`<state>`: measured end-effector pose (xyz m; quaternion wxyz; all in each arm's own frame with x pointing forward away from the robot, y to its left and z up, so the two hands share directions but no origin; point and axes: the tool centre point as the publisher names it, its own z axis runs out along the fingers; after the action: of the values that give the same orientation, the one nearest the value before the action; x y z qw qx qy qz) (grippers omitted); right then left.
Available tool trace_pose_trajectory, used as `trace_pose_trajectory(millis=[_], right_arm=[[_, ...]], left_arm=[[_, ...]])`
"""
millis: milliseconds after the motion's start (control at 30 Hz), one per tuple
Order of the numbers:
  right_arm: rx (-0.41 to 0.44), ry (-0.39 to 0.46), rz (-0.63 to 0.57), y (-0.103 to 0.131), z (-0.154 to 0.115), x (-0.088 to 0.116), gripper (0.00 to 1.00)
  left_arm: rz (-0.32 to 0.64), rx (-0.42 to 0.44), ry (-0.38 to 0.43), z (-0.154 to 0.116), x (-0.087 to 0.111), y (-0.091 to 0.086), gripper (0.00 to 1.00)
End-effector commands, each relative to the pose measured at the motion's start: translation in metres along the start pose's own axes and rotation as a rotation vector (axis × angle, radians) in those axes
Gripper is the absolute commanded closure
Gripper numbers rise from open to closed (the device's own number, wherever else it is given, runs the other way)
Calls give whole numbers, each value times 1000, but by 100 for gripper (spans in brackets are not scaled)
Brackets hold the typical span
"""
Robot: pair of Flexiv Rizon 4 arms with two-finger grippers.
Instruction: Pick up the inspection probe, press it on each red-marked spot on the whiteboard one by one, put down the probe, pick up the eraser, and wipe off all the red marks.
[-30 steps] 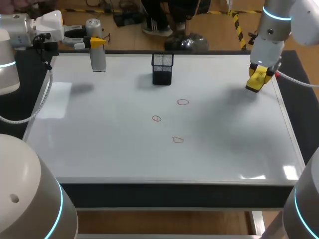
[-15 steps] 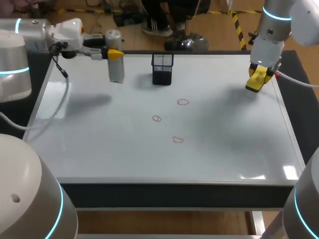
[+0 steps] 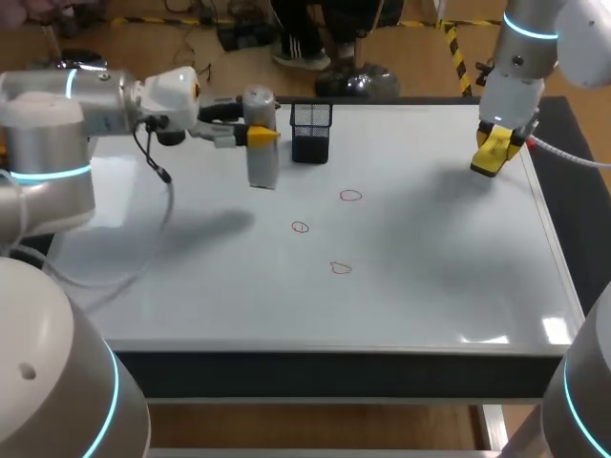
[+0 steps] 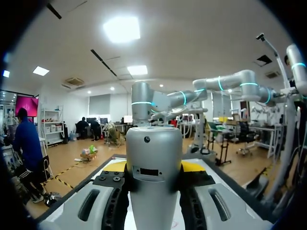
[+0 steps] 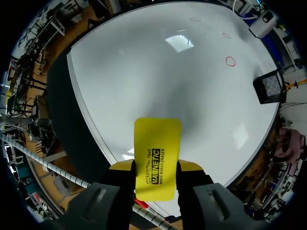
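My left gripper is shut on the grey cylindrical inspection probe, which hangs upright above the whiteboard, just left of the black mesh cup. In the left wrist view the probe stands between the fingers of the left gripper. Three red marks lie near the board's middle: one farthest back, one to its left, one nearest the front. My right gripper is shut on the yellow eraser above the board's back right corner; in the right wrist view the eraser sticks out ahead of the right gripper.
The black mesh cup stands at the back middle of the whiteboard. The board's dark frame edge runs along the front.
My left arm has carried the probe rightward along the back of the board, from the far left to beside the mesh cup. The right arm with the eraser has not moved.
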<state>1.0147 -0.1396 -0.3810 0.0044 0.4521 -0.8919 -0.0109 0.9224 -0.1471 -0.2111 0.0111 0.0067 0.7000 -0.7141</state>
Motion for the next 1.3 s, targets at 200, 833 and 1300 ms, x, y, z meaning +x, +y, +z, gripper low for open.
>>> trace_pose_trajectory(millis=[200, 833, 1300], right_arm=[[2, 1, -1, 0, -1, 1, 100], [2, 1, -1, 0, -1, 1, 100], [2, 1, -1, 0, -1, 1, 100]], left_arm=[[-25, 27, -117, 24, 27, 13, 100], [-57, 11, -130, 46, 26, 42, 100], [-71, 30, -137, 52, 28, 58, 100]])
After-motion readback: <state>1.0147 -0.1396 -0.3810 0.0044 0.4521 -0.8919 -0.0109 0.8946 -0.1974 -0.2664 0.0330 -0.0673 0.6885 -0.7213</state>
